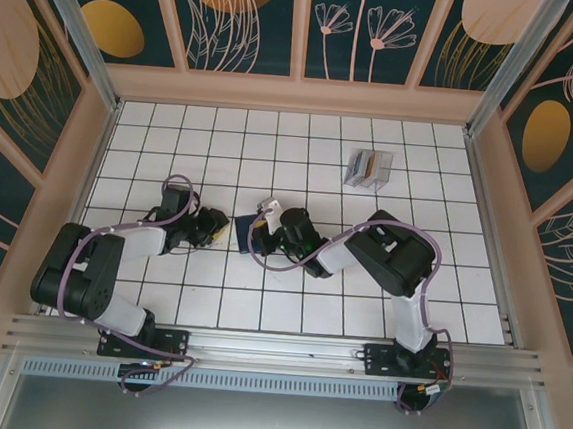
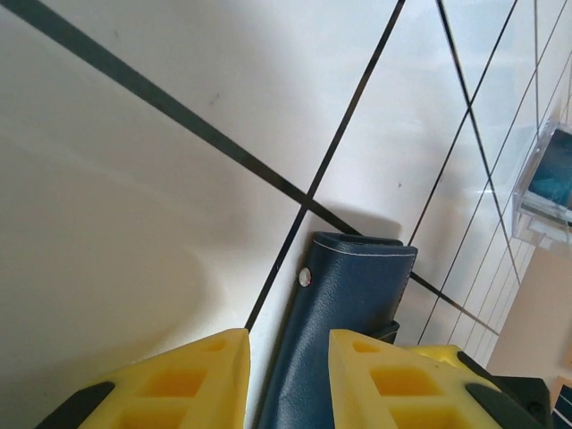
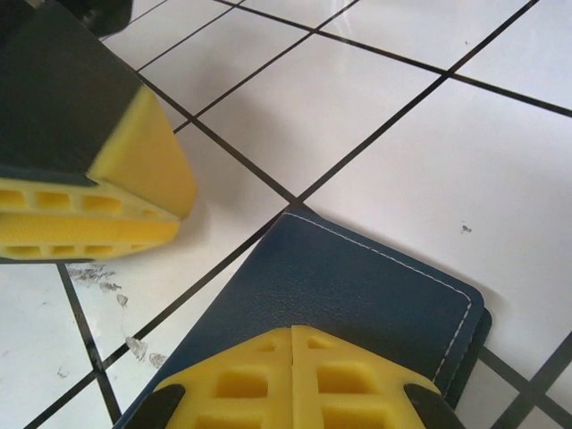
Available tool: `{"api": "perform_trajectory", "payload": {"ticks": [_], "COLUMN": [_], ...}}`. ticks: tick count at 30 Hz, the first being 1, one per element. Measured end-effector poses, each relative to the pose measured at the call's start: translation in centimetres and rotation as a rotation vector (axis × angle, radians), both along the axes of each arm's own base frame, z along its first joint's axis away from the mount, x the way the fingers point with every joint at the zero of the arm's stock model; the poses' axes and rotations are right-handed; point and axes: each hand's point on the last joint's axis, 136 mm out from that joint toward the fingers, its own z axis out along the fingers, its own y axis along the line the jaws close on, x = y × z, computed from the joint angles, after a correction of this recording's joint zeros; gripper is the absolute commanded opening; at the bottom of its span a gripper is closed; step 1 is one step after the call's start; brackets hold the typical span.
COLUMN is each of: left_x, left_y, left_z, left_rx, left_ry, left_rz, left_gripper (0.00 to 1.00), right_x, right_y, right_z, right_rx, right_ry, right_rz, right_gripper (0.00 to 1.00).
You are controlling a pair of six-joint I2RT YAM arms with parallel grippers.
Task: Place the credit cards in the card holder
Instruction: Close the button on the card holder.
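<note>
We see a white tiled bench (image 1: 159,294) from above, with two robot arms meeting near its middle. The card holder (image 1: 241,241), a dark navy wallet, lies closed and flat on the bench between the two hands. The credit cards (image 1: 369,168) stand well apart from it, in a clear rack (image 1: 350,178) toward the far right.

The right hand (image 3: 293,357) has its yellow fingers pressed together, and their tips rest on the holder's cover. The left hand (image 2: 286,384) has its fingers a little apart. The holder's edge, with its small metal stud (image 2: 306,277), shows in the gap between them.

We judge that the step in hand is opening the holder. To do it well, the right hand should pin one side firmly. The left should work a fingertip under the upper flap alone, then lift slowly so the holder does not slide across the smooth tile.

We cannot tell whether the left fingers touch the leather. The inner slots are hidden. The cards are too small to count, and the rack is cut off in the left wrist view.
</note>
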Motion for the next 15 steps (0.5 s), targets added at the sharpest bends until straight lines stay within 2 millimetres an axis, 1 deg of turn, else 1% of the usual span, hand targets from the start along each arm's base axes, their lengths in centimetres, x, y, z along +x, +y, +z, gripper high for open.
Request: {"api": "perform_trajectory", "payload": {"ticks": [1,5,9,12,15], "left_x": [0.1,0.6,0.8,0.9,1.0], "left_y": [0.3,1.6,2.5,2.8,2.9], "left_z": [0.2,1.0,1.6,1.8,2.0], "left_rx": [0.003,0.013,0.03,0.048,0.058], "left_ry": [-0.005,-0.027,-0.05,-0.053,-0.059], "left_rz": [0.004,0.03,0.041,0.036,0.029], "left_gripper": [0.32,0.35,0.37,0.38,0.39], "right_x": [0.0,-0.7,-0.3,0.1,0.5], "right_y": [-0.2,-2.2,-1.9,-1.7,-1.7], "right_z": [0.0,0.0,0.3,0.6,0.9], "right_rx": [0.005,0.032,0.008,-0.024,-0.066], "right_ry": [-0.01,-0.066,-0.086,-0.052,0.004], "right_rz": [-0.009,-0.059,-0.066,-0.058,-0.042], "right_gripper": [0.0,0.0,0.0,0.0,0.11]}}
